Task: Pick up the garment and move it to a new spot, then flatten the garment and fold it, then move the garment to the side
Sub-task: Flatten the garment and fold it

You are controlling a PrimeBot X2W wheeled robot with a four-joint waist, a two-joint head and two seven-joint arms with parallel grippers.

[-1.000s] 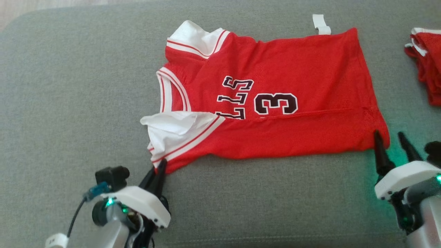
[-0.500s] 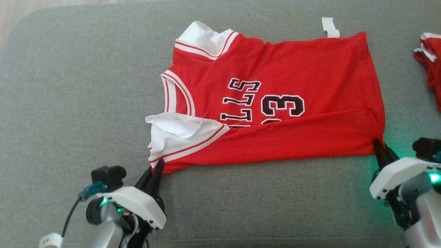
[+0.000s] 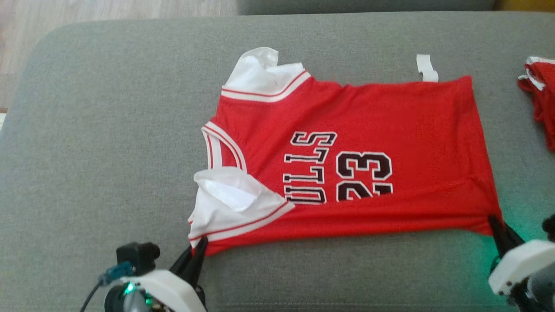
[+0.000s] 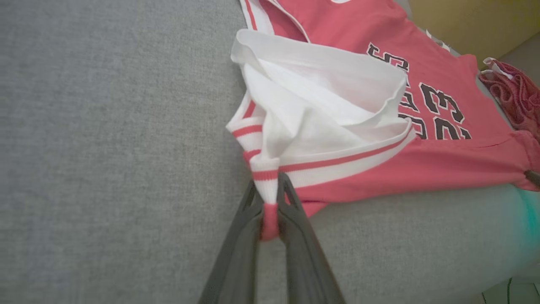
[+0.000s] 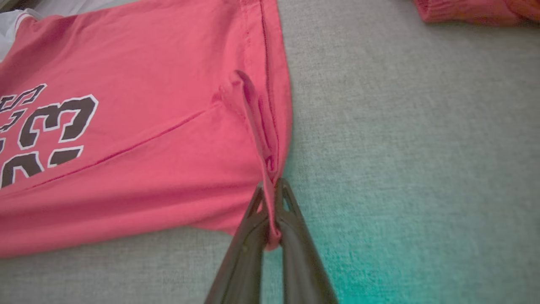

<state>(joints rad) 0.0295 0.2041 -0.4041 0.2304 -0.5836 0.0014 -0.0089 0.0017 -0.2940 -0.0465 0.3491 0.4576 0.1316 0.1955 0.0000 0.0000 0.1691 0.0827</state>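
- Find garment (image 3: 368,130) spread sideways across the middle of the grey cushion (image 3: 108,130), collar toward the cushion's left end, hem toward its right end.
- Note right tool (image 3: 498,227) now clenched on the hem corner (image 5: 270,169) nearest the cushion's front edge; a second ago stood agape just beside that corner, gripping nothing.
- Note left tool (image 3: 197,255) clenched as before on the striped trim (image 4: 265,177), likewise on the side toward the cushion's front edge.
- Log more of the print (image 3: 342,173) uncovered than a second ago: overlapping strip on the front-edge side drawn back, both digits now legible.
- Disregard the whole-scene shift in the head view: camera motion, not cloth motion.
- Judge flattening under way: with both front corners gripped, a joint pull toward the cushion's front edge should take out the remaining crease.
- Watch the white sleeve lining (image 3: 234,199), bunched and turned out; fold step not yet begun.
- Leave second red garment (image 3: 540,99) at the cushion's right end alone.
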